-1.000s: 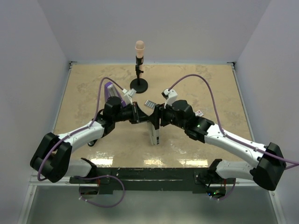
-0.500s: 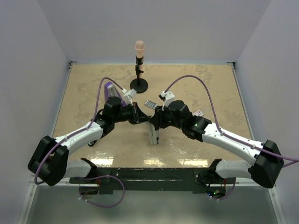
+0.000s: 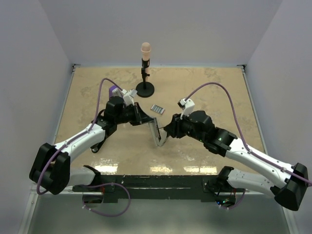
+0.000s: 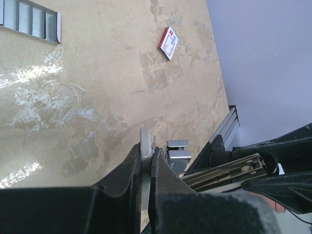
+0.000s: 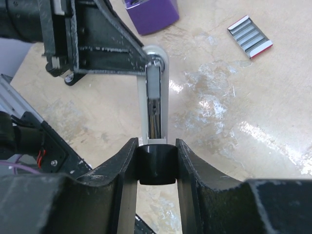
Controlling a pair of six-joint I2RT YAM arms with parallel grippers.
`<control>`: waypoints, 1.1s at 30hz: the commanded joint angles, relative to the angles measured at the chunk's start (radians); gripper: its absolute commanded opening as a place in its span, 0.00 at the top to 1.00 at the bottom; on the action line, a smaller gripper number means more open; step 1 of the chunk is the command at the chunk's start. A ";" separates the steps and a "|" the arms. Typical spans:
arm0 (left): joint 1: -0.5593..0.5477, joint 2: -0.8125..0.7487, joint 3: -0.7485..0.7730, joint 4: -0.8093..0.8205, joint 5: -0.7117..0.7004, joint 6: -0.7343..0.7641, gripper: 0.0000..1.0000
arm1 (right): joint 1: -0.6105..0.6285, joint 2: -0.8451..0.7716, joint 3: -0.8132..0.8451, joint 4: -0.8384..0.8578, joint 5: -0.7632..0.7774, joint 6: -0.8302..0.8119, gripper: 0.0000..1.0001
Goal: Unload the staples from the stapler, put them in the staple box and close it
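Top external view: my left fingers point(image 3: 146, 120) and my right fingers point(image 3: 169, 131) each pinch one end of the stapler point(image 3: 157, 134), holding it tilted between them over the table point(image 3: 219, 92). The staples point(image 3: 157, 108) lie flat on the table just beyond, apart from the stapler. A purple box point(image 3: 115, 91) sits farther left.

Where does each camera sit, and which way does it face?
Top external: above and behind the robot, looking down at the table; left arm and right arm show.
Left wrist: looks past the left gripper, clamped on the stapler, over the table.
Right wrist: looks along the right gripper down the stapler.
Shared: both wrist views show the staples.
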 commanded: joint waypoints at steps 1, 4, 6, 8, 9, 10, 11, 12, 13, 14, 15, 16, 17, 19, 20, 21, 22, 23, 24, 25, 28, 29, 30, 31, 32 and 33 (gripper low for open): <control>0.063 -0.037 0.011 0.060 0.021 -0.042 1.00 | -0.005 -0.113 -0.118 -0.066 -0.026 0.039 0.80; 0.078 -0.051 0.017 0.069 0.030 -0.064 1.00 | -0.005 -0.199 -0.210 -0.059 -0.063 0.101 0.77; 0.083 -0.063 0.016 0.081 0.033 -0.079 1.00 | -0.005 -0.244 -0.254 -0.039 -0.068 0.168 0.76; 0.089 -0.071 0.019 0.086 0.035 -0.093 1.00 | -0.005 -0.306 -0.319 -0.014 -0.111 0.223 0.74; 0.092 -0.074 0.025 0.086 0.032 -0.093 1.00 | -0.005 -0.323 -0.339 0.004 -0.121 0.272 0.74; 0.097 -0.077 0.028 0.083 0.029 -0.097 1.00 | -0.005 -0.345 -0.372 0.010 -0.129 0.294 0.74; 0.103 -0.083 0.031 0.080 0.024 -0.096 1.00 | -0.005 -0.378 -0.386 0.013 -0.134 0.315 0.73; 0.107 -0.085 0.037 0.078 0.013 -0.094 1.00 | -0.005 -0.397 -0.402 0.027 -0.138 0.349 0.73; 0.110 -0.086 0.040 0.068 0.006 -0.088 1.00 | -0.005 -0.411 -0.428 0.035 -0.143 0.363 0.73; 0.115 -0.086 0.049 0.061 -0.004 -0.084 1.00 | -0.005 -0.428 -0.440 0.044 -0.149 0.372 0.72; 0.117 -0.086 0.052 0.058 -0.011 -0.081 1.00 | -0.005 -0.431 -0.449 0.052 -0.151 0.383 0.72; 0.117 -0.086 0.055 0.058 -0.014 -0.078 1.00 | -0.005 -0.431 -0.460 0.053 -0.149 0.386 0.72; 0.117 -0.085 0.055 0.060 -0.014 -0.078 1.00 | -0.005 -0.428 -0.463 0.052 -0.146 0.389 0.72; 0.117 -0.088 0.055 0.060 -0.016 -0.082 1.00 | -0.005 -0.411 -0.472 0.061 -0.149 0.382 0.71; 0.118 -0.089 0.055 0.061 -0.016 -0.085 1.00 | -0.005 -0.406 -0.479 0.067 -0.155 0.383 0.67; 0.120 -0.091 0.054 0.064 -0.014 -0.090 1.00 | -0.005 -0.400 -0.491 0.079 -0.170 0.383 0.65; 0.123 -0.094 0.051 0.072 -0.013 -0.107 1.00 | -0.005 -0.397 -0.499 0.086 -0.177 0.388 0.64; 0.129 -0.106 0.045 0.081 -0.010 -0.114 1.00 | -0.005 -0.399 -0.508 0.093 -0.184 0.398 0.61; 0.129 -0.111 0.046 0.090 -0.010 -0.125 1.00 | -0.005 -0.402 -0.526 0.101 -0.196 0.403 0.60; 0.130 -0.123 0.048 0.091 -0.011 -0.127 1.00 | -0.005 -0.405 -0.532 0.102 -0.198 0.408 0.59; 0.132 -0.144 0.068 0.075 -0.025 -0.130 1.00 | -0.005 -0.413 -0.552 0.102 -0.210 0.414 0.54; 0.133 -0.149 0.071 0.074 -0.034 -0.130 1.00 | -0.005 -0.412 -0.555 0.107 -0.216 0.414 0.53; 0.133 -0.154 0.072 0.074 -0.037 -0.133 1.00 | -0.004 -0.406 -0.561 0.113 -0.227 0.412 0.52; 0.133 -0.163 0.071 0.077 -0.037 -0.133 1.00 | -0.005 -0.402 -0.563 0.119 -0.233 0.414 0.52; 0.133 -0.164 0.069 0.080 -0.031 -0.134 1.00 | -0.005 -0.397 -0.565 0.133 -0.238 0.409 0.51; 0.133 -0.166 0.066 0.090 -0.027 -0.137 1.00 | -0.005 -0.388 -0.560 0.142 -0.244 0.403 0.50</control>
